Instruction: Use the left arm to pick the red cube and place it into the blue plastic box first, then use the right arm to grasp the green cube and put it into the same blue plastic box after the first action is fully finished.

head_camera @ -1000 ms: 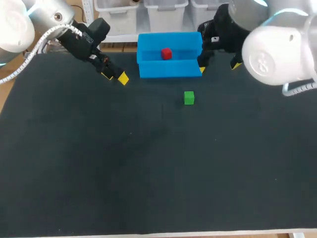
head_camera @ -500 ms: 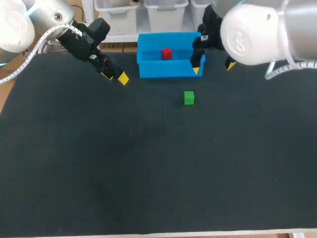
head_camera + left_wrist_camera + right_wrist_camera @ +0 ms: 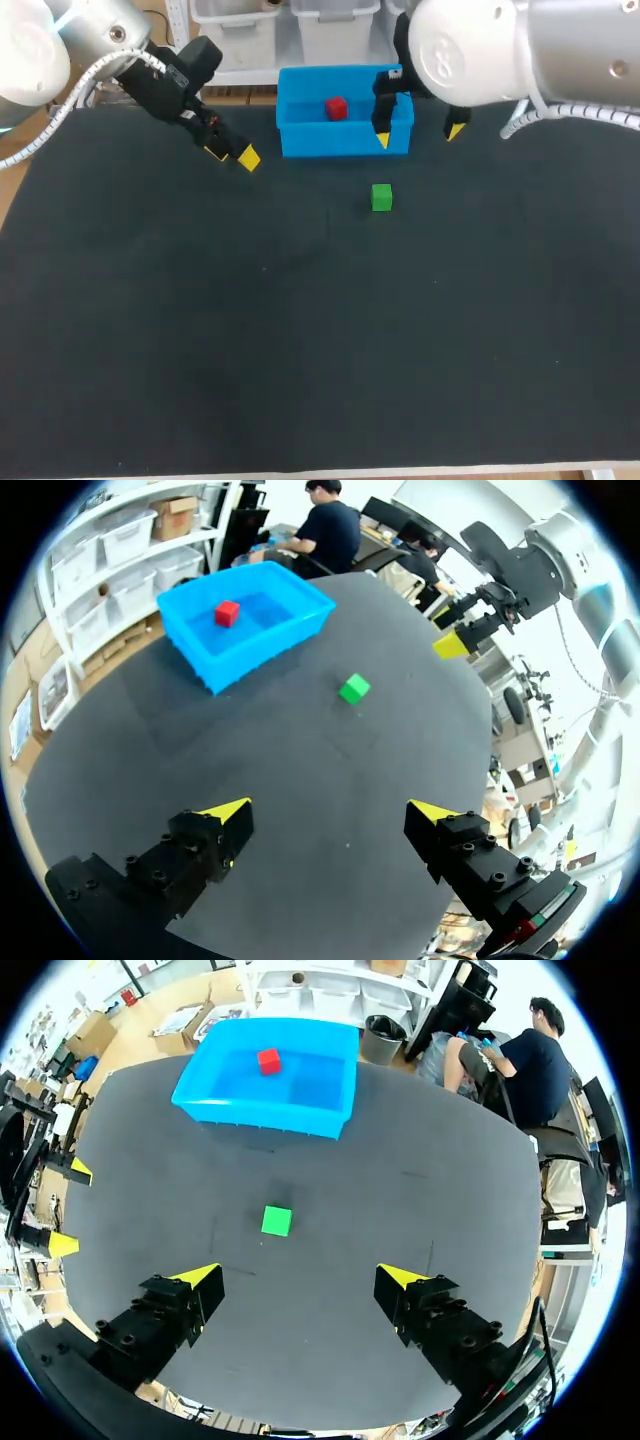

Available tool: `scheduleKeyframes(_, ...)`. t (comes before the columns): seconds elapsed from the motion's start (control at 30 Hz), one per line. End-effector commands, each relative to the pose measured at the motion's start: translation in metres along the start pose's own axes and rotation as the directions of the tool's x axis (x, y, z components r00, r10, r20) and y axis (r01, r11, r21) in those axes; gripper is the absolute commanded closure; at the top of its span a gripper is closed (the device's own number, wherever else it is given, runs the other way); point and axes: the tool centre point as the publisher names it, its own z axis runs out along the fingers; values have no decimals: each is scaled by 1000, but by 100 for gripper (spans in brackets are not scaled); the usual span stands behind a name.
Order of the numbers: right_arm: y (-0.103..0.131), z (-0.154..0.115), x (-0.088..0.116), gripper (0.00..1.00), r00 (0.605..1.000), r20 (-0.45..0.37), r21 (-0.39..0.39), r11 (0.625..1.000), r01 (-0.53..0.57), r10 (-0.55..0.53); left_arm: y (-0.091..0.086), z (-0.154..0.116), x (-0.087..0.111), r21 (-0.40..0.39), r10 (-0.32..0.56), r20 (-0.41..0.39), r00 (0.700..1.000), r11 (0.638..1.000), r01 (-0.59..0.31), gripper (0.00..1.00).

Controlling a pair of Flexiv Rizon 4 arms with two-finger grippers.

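Note:
The red cube lies inside the blue plastic box at the far middle of the black table; it also shows in the left wrist view and the right wrist view. The green cube sits on the mat just in front of the box, ahead of my right gripper, which is open and empty. In the head view my right gripper hangs by the box's right end. My left gripper is open and empty left of the box, with the green cube far ahead.
White storage bins stand behind the box beyond the table's far edge. My right arm's large white housing hangs over the back right of the table. The black mat stretches wide in front.
My right arm has swung left, bringing its gripper from beyond the box's right end to over that end. The left arm and both cubes have stayed put.

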Motion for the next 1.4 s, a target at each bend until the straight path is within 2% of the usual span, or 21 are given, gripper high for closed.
scheduleKeyframes(0.03,6,3,-7,0,1000,-10,5,1000,-9,9,1,0,1,2,3,3,1000,1000,-3,0)
scheduleKeyframes(0.17,12,6,-10,0,999,-2,-10,999,-54,54,1,0,1,2,3,3,1000,1000,-3,0)
scheduleKeyframes(0.7,33,14,-17,0,998,-12,-9,998,-66,66,1,0,1,2,3,3,1000,1000,-3,0)
scheduleKeyframes(1.4,34,14,-18,0,997,-8,-18,997,-71,71,1,0,1,2,3,3,1000,1000,-3,0)
